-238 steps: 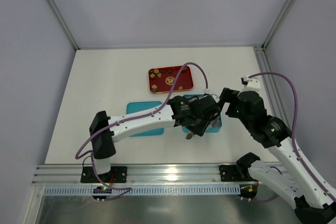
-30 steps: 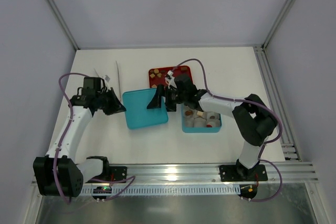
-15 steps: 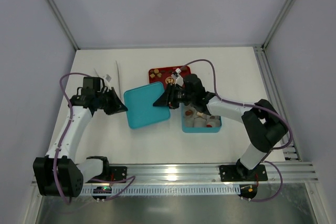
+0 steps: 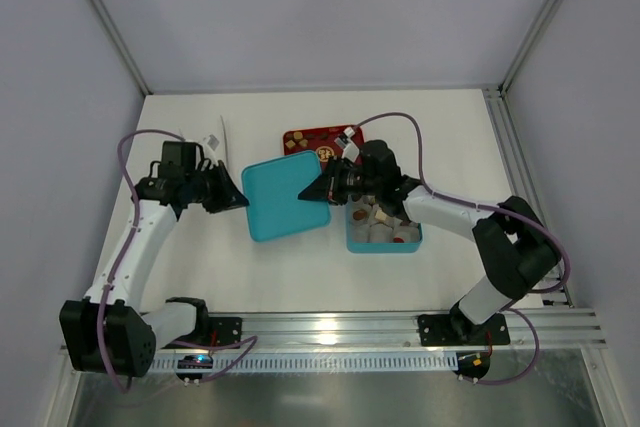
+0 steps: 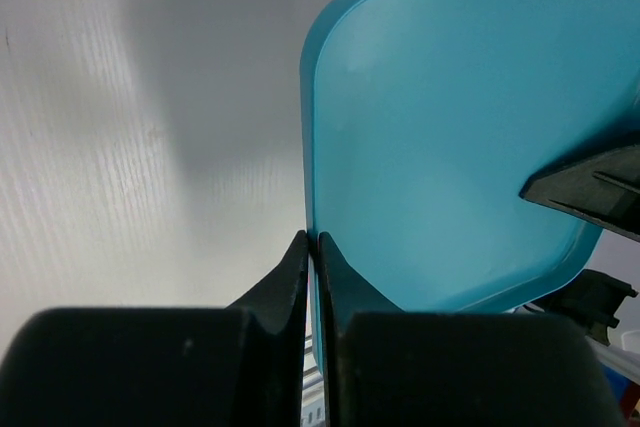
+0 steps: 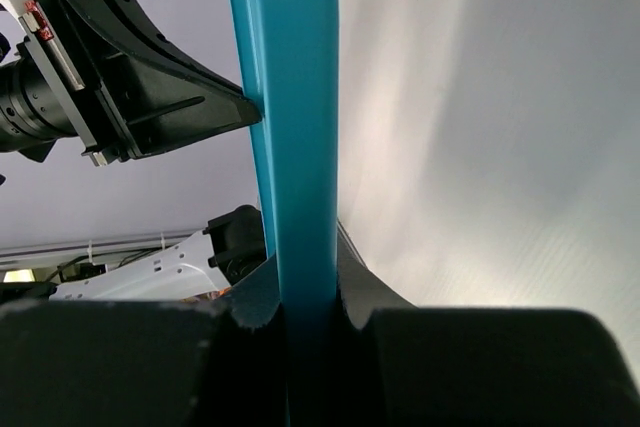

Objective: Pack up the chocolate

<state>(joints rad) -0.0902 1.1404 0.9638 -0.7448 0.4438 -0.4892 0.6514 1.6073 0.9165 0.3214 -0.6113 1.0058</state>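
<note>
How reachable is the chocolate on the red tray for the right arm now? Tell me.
Probably not yet: the right gripper has its jaws shut on the teal lid, which the left gripper also grips. The red tray with the chocolate lies close behind it.

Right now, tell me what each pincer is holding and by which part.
Both hold the teal lid: the left pincer pinches its left edge, the right pincer its right edge.

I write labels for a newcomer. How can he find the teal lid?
Start at the white table's middle. Beside the teal box, the teal lid is pinched by the left gripper and right gripper; unlike the box, it is flat.
</note>
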